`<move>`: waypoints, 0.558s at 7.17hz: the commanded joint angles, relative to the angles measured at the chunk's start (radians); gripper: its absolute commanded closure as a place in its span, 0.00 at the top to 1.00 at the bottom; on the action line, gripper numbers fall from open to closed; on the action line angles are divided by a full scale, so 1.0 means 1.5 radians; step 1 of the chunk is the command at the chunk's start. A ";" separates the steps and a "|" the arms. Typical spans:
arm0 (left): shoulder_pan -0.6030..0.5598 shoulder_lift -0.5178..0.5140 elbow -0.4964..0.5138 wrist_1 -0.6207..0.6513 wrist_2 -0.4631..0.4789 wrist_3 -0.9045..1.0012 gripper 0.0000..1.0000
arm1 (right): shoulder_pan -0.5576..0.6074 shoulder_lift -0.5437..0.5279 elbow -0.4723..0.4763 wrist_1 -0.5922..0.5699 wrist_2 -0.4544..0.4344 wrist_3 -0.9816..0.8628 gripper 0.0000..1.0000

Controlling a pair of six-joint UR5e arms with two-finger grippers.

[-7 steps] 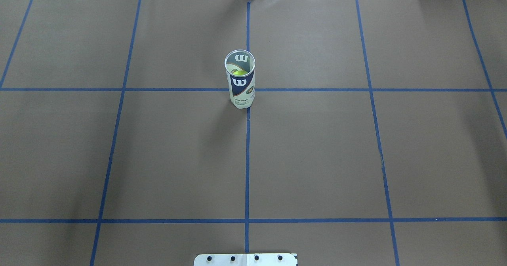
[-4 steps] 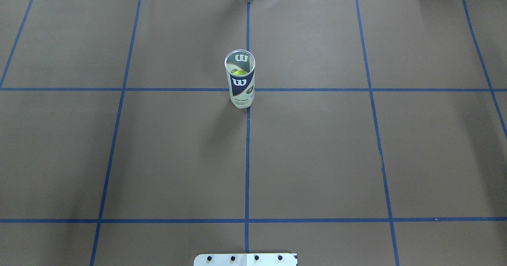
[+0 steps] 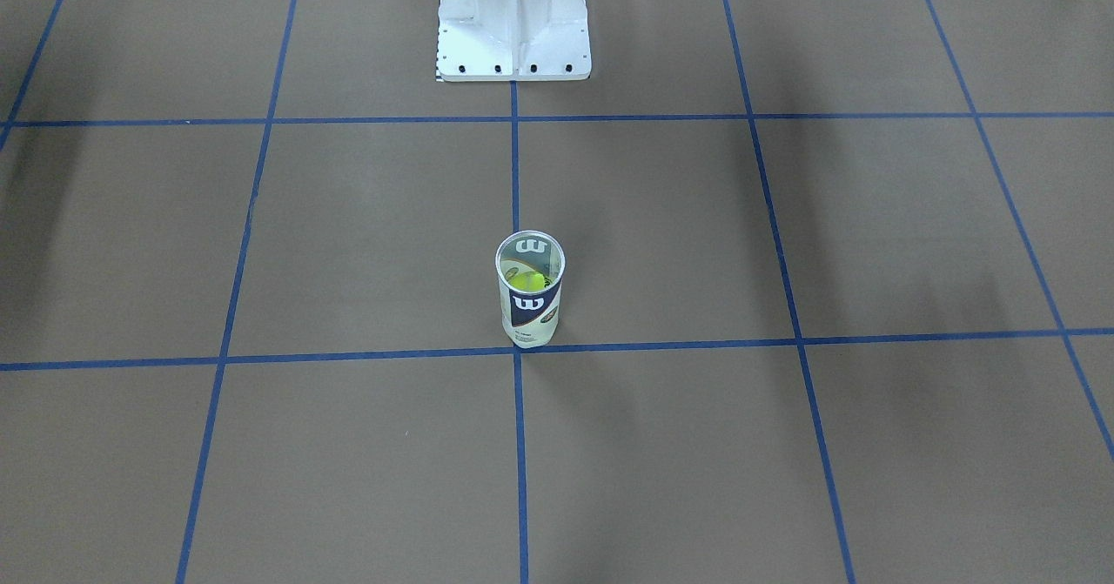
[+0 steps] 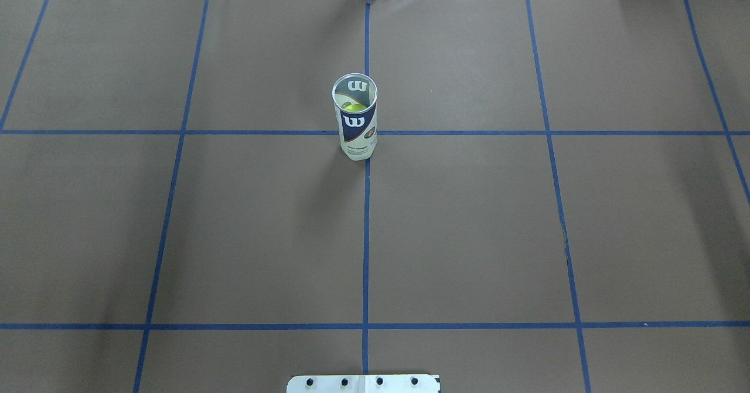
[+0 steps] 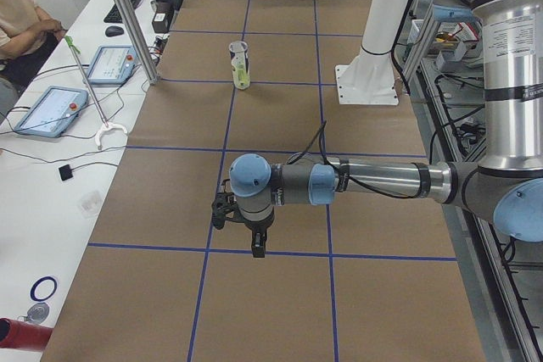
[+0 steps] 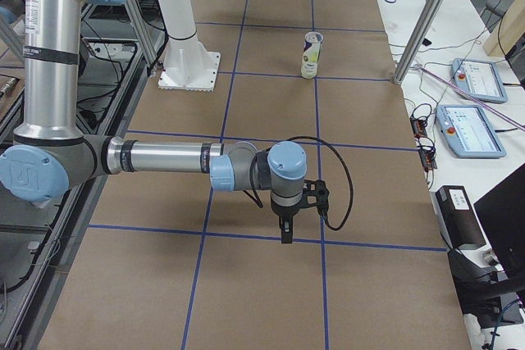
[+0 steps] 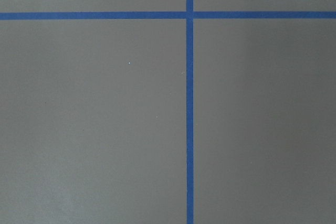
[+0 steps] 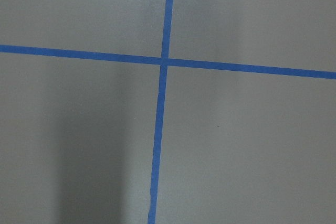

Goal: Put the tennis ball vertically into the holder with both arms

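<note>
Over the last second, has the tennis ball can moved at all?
No. In the overhead view the can stands upright in the same spot as before, still straddling the horizontal blue tape line where it meets the centre line.

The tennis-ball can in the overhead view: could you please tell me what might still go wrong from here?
1. The tennis-ball can stands free, tall and narrow, open-topped; a knock could tip it and let the tennis ball roll out.
2. The left arm and right arm reach out over the ends of the table; a sweep toward the middle might strike the can.
</note>
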 commanded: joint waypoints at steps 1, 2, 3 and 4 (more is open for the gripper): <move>0.000 0.000 0.000 0.000 0.000 0.001 1.00 | 0.000 0.000 0.000 0.000 -0.003 -0.001 0.99; 0.000 0.000 -0.003 0.000 0.000 0.000 1.00 | 0.000 0.000 -0.002 0.000 -0.003 -0.001 0.99; 0.000 0.000 -0.002 0.000 0.000 0.000 1.00 | 0.000 0.000 -0.001 0.000 -0.001 -0.001 0.99; 0.000 0.000 -0.001 0.000 0.000 0.000 1.00 | 0.000 0.001 -0.003 0.000 -0.002 0.000 0.99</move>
